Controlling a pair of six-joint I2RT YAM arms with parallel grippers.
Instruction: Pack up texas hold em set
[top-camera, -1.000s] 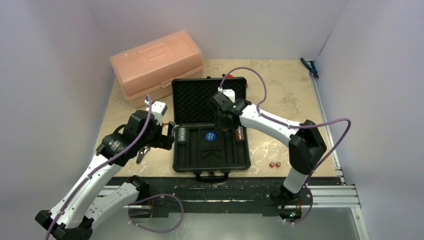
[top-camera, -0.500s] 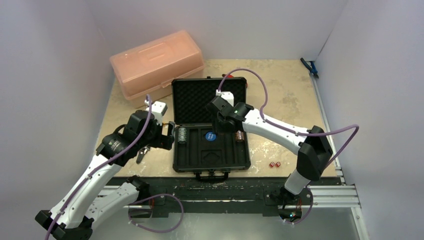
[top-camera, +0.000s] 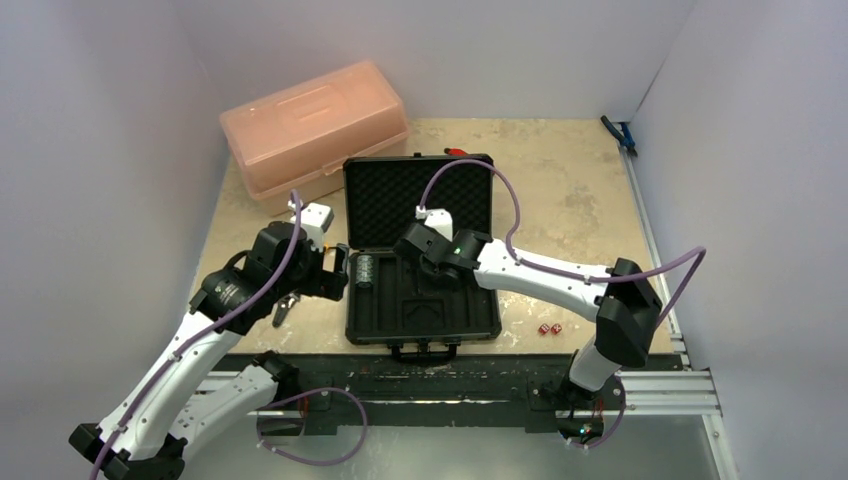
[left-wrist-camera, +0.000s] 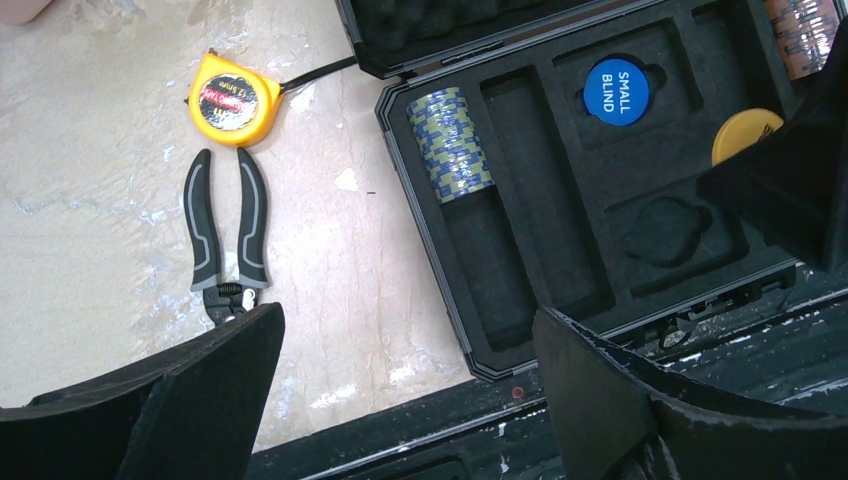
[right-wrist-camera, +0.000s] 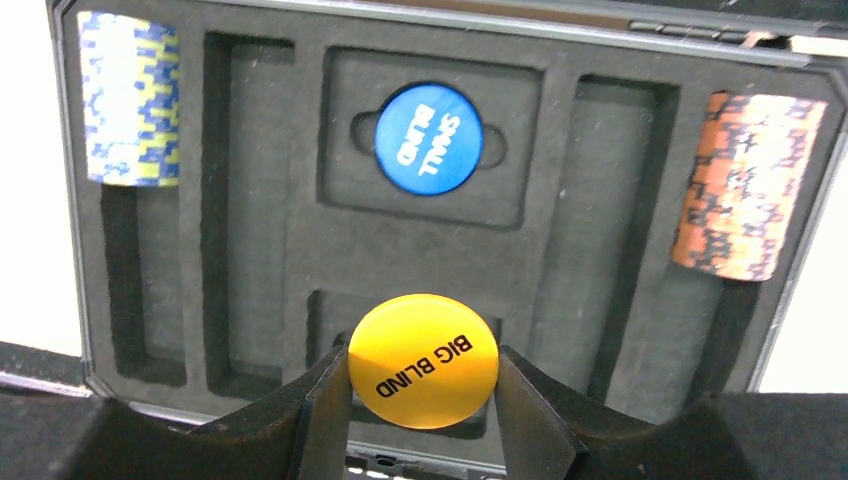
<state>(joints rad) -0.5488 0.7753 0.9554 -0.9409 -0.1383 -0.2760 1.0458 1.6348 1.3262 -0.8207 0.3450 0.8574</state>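
Observation:
The black case (top-camera: 358, 322) lies open, its foam lid (top-camera: 385, 205) folded back. A grey-blue chip stack (right-wrist-camera: 128, 98) sits in the tray's left slot and a brown-red stack (right-wrist-camera: 748, 185) in the right slot. The blue "SMALL BLIND" disc (right-wrist-camera: 428, 138) rests in its round recess. My right gripper (right-wrist-camera: 424, 375) is shut on the yellow "BIG BLIND" disc (right-wrist-camera: 424, 360) and holds it above the tray's near middle recess. My left gripper (left-wrist-camera: 405, 370) is open and empty, beside the case's left edge. Two red dice (top-camera: 548, 328) lie on the table right of the case.
A pink translucent box (top-camera: 315, 125) stands at the back left. A yellow tape measure (left-wrist-camera: 230, 98) and black-handled pliers (left-wrist-camera: 225, 235) lie left of the case. A blue clamp (top-camera: 620, 135) sits at the far right edge.
My right gripper has moved left and nearer over the tray with the yellow disc; its arm now covers the blue disc in the top view. The left arm has not moved.

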